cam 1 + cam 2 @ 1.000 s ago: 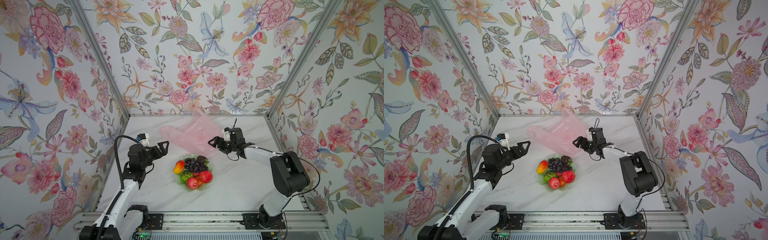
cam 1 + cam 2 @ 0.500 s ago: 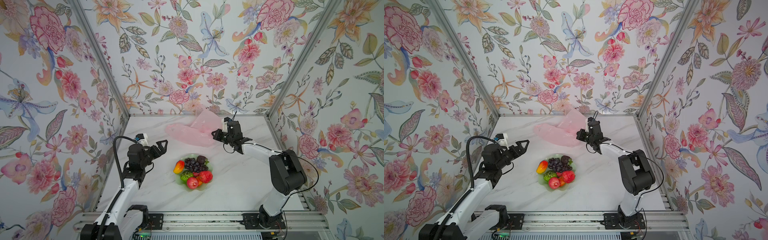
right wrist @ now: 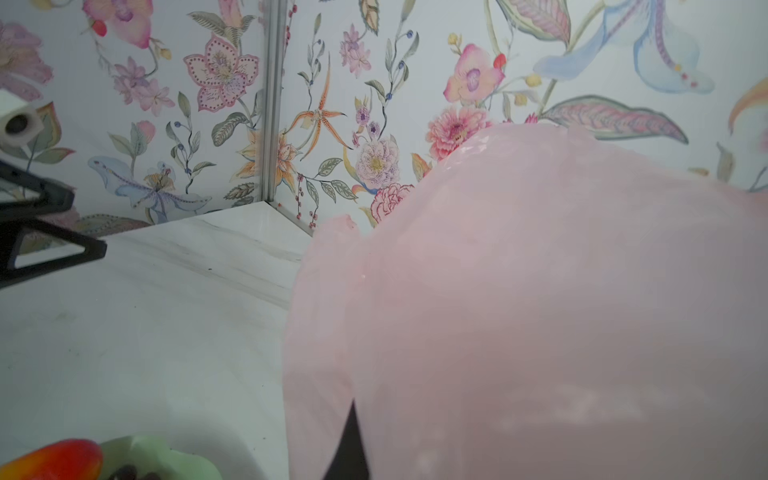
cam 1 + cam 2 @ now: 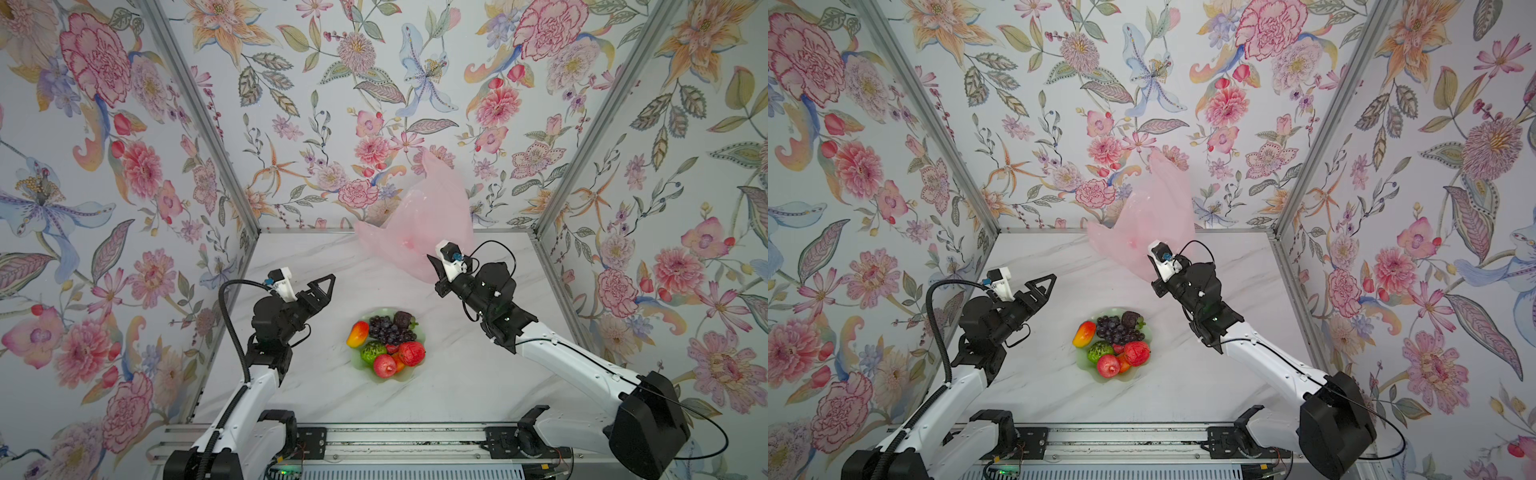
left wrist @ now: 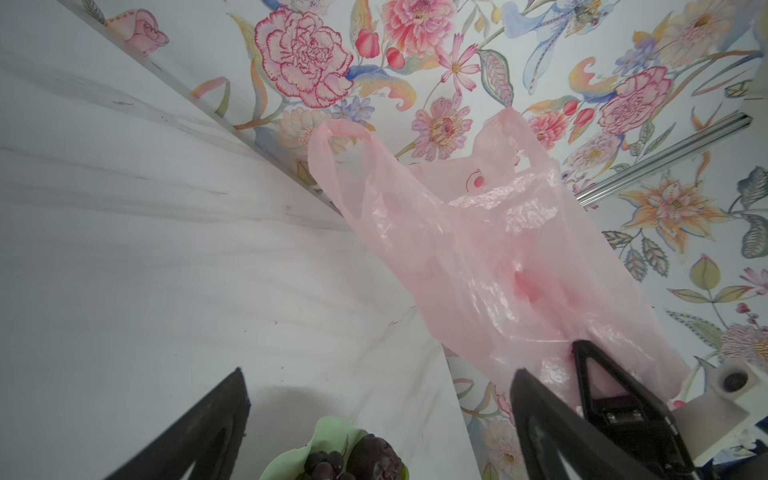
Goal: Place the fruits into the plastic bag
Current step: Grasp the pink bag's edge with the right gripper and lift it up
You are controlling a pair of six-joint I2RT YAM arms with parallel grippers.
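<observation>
We have the bag lifted; no fruit is packed yet.

In both top views, our right end effector [image 4: 433, 266] [image 4: 1156, 268], open a second ago, now pinches the thin translucent pink plastic bag [image 4: 415, 216] [image 4: 1142, 224], raised off the white marble table [image 4: 332, 257]. The glossy toy fruits [image 4: 386, 340] remain on the pale green scalloped plate [image 4: 354, 362]. In the left wrist view, our left end effector [image 5: 378, 374] is spread and empty. In the right wrist view, the bag [image 3: 540, 291] fills the right half of the frame, and we judge its mouth still needs opening.
</observation>
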